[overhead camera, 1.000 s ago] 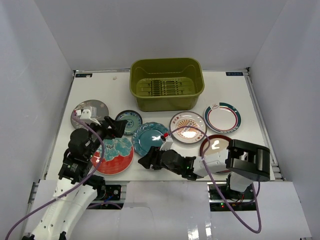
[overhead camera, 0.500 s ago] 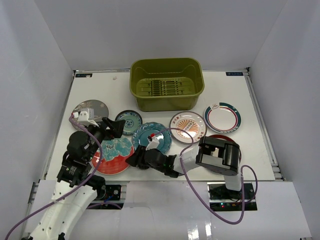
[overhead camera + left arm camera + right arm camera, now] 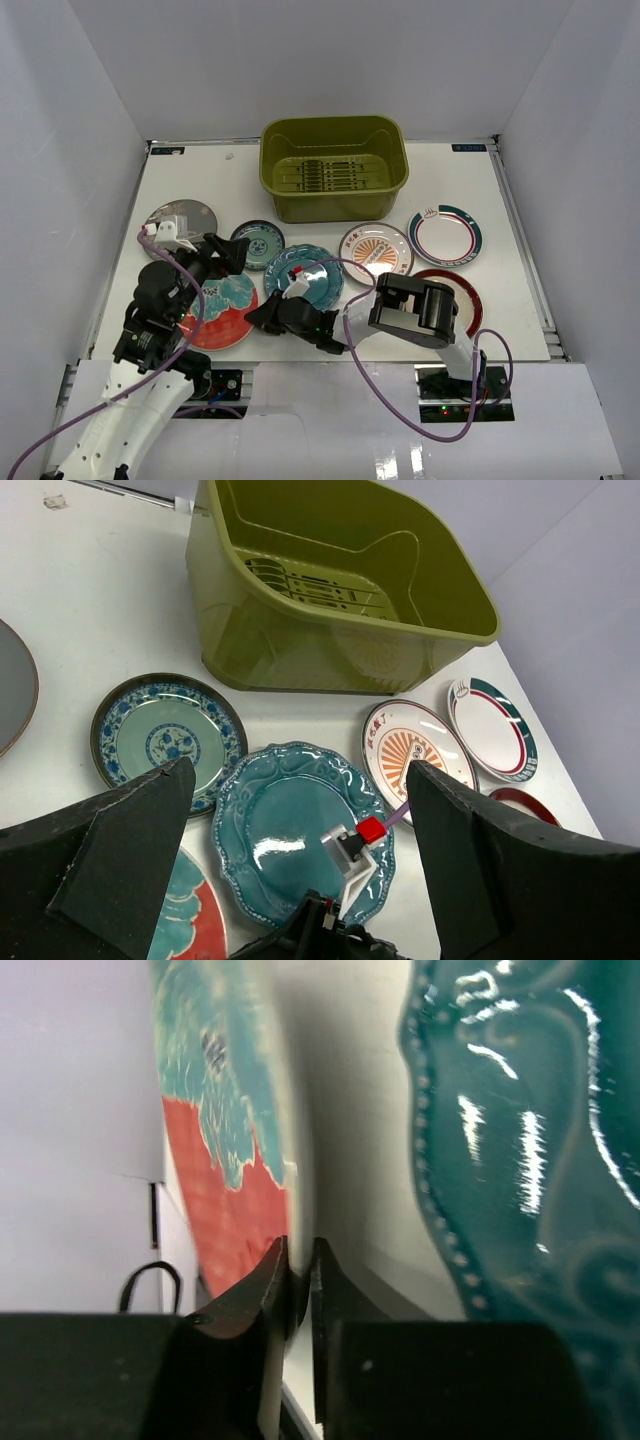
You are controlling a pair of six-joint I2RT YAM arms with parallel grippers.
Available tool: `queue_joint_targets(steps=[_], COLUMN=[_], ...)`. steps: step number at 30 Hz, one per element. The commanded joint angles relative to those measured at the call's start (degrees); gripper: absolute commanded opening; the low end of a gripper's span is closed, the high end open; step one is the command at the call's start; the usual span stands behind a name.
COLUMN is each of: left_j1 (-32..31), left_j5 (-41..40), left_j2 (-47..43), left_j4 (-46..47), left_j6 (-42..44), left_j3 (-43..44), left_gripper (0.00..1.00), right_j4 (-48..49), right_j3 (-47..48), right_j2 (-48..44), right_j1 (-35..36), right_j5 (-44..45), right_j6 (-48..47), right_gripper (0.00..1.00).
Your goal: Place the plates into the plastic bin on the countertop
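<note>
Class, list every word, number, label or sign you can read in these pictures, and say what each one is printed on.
No text here can be read with certainty.
Orange sunburst plate: red characters along its rim, too small to read.
White plate with green rim: a small red mark near the rim, too blurred to read.
Two small dark stickers at the far corners of the table: too small to read.

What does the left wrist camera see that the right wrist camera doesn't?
Only the left wrist view shows the plastic bin, the small teal-patterned plate, the orange sunburst plate and the white plate with a green rim, framed by the left gripper's wide-open fingers. Only the right wrist view shows the right gripper up close, its fingers pinched on the rim of the red-and-teal plate. Both show that plate, the scalloped teal plate and the white countertop.
</note>
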Motion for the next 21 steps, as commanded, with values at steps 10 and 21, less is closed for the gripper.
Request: queue_joint_targets(steps=[10, 21], left_j1=[-0.15, -0.23], left_j5=[-3.62, -2.14], left_j2=[1.5, 0.45], left_j4=[-3.92, -8.41], left_j6=[3.7, 1.79], left_j3=[11.37, 17.91], left_gripper=[0.98, 0.98], right_j4=[6.79, -13.23], right_j3=[-9.38, -1.4], right_j2=[-25.48, -48.78], right_j1=[-0.1, -27.94], right_j5=[4.44, -21.12], right_j6=[-25.59, -31.95], right_gripper=[0.08, 0.08])
